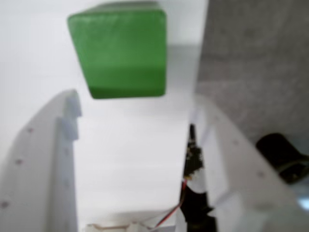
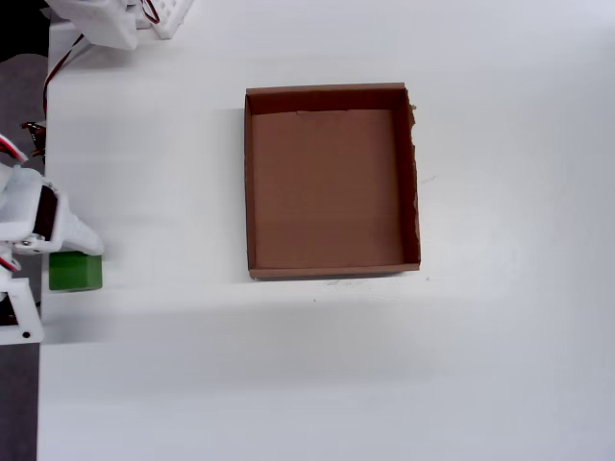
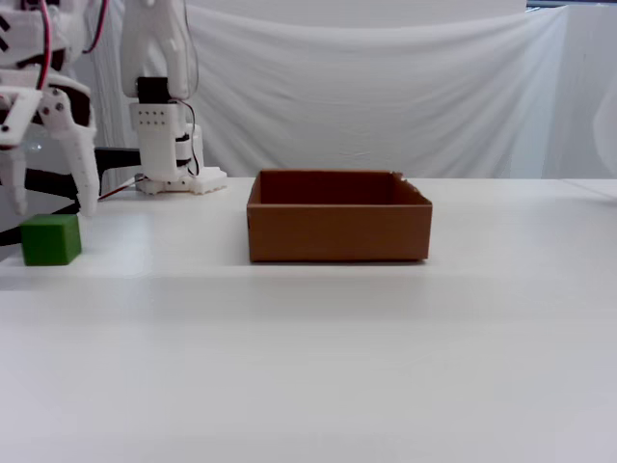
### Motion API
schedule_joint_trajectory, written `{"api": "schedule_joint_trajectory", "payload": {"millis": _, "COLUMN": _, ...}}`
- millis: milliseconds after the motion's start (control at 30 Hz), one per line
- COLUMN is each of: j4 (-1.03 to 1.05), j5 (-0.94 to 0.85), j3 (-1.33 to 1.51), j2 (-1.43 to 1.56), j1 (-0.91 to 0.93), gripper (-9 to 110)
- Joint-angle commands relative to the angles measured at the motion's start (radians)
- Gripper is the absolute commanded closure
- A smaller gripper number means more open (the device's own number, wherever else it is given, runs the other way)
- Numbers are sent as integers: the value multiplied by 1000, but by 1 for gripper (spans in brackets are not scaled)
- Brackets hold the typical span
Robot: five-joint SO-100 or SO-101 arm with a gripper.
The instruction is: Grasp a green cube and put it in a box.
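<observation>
The green cube (image 2: 75,271) sits on the white table close to its left edge in the overhead view, well left of the box (image 2: 248,182). In the fixed view my gripper (image 3: 48,204) hangs open just above the cube (image 3: 50,239), one finger toward each side, touching nothing. The wrist view shows the cube (image 1: 120,48) beyond the tips of the open gripper (image 1: 137,104), not between them. The brown cardboard box (image 3: 337,231) is empty.
The arm's white base (image 3: 164,145) stands on the table at the back left, with red wires trailing. The table's left edge (image 2: 43,384) runs right beside the cube; grey floor (image 1: 256,63) lies past it. White cloth hangs behind.
</observation>
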Motion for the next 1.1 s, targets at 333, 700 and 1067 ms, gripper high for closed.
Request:
{"api": "schedule_joint_trajectory", "payload": {"millis": 333, "j4": -32, "j5": -35, "j3": -173, "j2": -129, "j1": -8, "gripper": 73}}
{"api": "schedule_joint_trajectory", "payload": {"millis": 700, "j4": -69, "j5": -25, "j3": -183, "j2": -193, "j1": -43, "gripper": 74}}
{"api": "schedule_joint_trajectory", "payload": {"millis": 1067, "j4": -51, "j5": -21, "j3": -179, "j2": -192, "j1": -60, "gripper": 81}}
